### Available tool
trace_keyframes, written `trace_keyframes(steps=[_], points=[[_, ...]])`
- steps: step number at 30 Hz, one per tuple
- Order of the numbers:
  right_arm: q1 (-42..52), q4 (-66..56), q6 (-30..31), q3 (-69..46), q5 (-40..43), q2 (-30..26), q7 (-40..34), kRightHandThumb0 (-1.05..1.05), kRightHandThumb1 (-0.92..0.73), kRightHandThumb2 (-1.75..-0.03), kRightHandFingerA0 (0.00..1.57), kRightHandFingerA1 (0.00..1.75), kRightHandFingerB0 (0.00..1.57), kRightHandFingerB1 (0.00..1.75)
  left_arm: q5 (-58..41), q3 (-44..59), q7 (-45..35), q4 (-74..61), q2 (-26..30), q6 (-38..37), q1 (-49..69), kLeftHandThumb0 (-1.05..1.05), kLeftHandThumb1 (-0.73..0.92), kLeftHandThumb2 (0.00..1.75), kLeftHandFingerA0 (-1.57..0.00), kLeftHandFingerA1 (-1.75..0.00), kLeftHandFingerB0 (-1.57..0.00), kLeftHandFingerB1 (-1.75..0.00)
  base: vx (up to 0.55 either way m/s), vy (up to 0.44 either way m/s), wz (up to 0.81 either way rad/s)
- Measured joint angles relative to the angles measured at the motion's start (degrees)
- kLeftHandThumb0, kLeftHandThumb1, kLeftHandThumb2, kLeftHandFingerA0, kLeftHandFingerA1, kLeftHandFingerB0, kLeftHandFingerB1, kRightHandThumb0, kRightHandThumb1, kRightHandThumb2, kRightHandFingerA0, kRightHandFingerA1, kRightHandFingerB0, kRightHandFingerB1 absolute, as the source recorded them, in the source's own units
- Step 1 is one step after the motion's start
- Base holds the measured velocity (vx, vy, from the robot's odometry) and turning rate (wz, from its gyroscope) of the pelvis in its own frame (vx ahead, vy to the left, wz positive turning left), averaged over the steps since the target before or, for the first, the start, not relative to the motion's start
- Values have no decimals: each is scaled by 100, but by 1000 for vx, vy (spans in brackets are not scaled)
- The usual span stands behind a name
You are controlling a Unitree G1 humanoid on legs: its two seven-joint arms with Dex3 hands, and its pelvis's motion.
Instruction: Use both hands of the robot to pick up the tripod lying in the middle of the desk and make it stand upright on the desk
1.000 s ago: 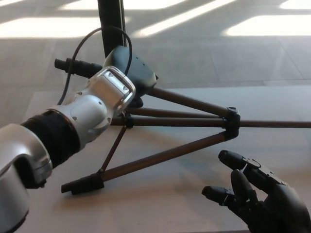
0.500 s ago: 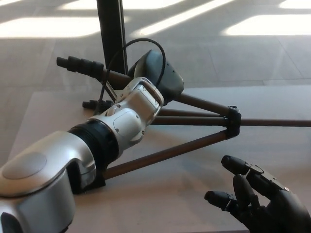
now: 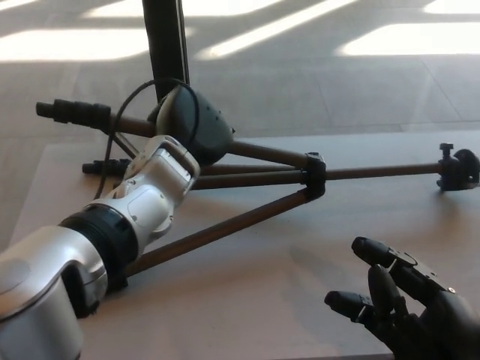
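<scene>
Nearest, the right hand (image 3: 409, 307) hovers over the tabletop (image 3: 285, 277), fingers spread, holding nothing. Beyond it the tripod (image 3: 311, 176) lies on its side across the tabletop, legs splayed leftward. The left hand (image 3: 191, 124) covers its upper leg; whether its fingers grip, I cannot tell

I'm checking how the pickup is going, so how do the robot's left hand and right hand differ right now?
The left hand is far out over the desk, resting on the tripod where its legs spread; the right hand is near the front edge, touching nothing. The right hand is turned sideways with fingers apart, while the left hand shows only its back, so its fingers can't be seen. Both are black.
</scene>
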Motion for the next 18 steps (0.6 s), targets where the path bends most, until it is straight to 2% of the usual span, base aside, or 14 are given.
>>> trace_keyframes(steps=[1,2,3,6,7,9,12,13,14,15,17,18], points=[[-30,17,12,7,0,0,-6,-68,-70,-62,70,85,57,45,-19,136,49,-29,39,-43,56,-29,49,58,-93,-162,-74,-59,0,0,0],[-96,78,28,40,-8,-5,-13,-69,-69,-61,69,82,56,42,-60,305,121,-64,76,-124,106,-32,53,58,-90,-165,-72,-57,0,0,0],[-162,150,53,62,-19,-7,-25,-69,-71,-62,60,83,50,42,-95,445,172,-100,94,-202,131,-33,53,58,-89,-168,-75,-62,0,0,0],[-416,415,241,71,24,3,-53,-69,-72,-62,55,81,45,40,-109,669,232,-171,96,-371,149,-34,53,56,-89,-169,-76,-65,0,0,0],[-487,492,310,69,43,6,-54,-68,-69,-61,45,77,38,39,-103,704,233,-181,89,-410,143,-28,48,57,-89,-165,-77,-69,0,0,0],[-724,815,456,16,89,102,-70,-67,-68,-60,34,82,30,43,-154,936,235,-225,48,-516,136,-27,49,54,-86,-175,-78,-80,0,0,0],[-1200,1395,666,-129,176,389,-141,-66,-68,-60,36,84,31,42,-213,1156,210,-262,-52,-631,64,-29,51,54,-85,-175,-76,-81,0,0,0],[-1365,1592,733,-177,198,435,-175,-62,-68,-60,41,88,39,46,-233,1233,194,-264,-121,-667,14,-29,51,54,-84,-175,-78,-77,0,0,0],[-1513,1793,781,-198,207,436,-210,-60,-54,-94,44,81,34,58,-255,1306,183,-269,-186,-696,-32,-27,46,55,-88,-172,-83,-77,0,0,0],[-1637,1973,807,-214,210,436,-236,-58,-70,-60,39,94,34,48,-276,1371,181,-271,-231,-716,-72,-23,48,54,-88,-174,-80,-76,0,0,0],[-1880,2412,841,-216,208,436,-290,-57,-69,-60,43,95,43,56,-326,1521,174,-284,-320,-760,-164,-21,51,55,-88,-171,-79,-74,0,0,0],[-1957,2588,849,-200,198,436,-308,-60,-68,-61,47,93,46,53,-345,1586,165,-297,-362,-775,-196,-21,55,57,-86,-170,-62,-77,0,0,0]])
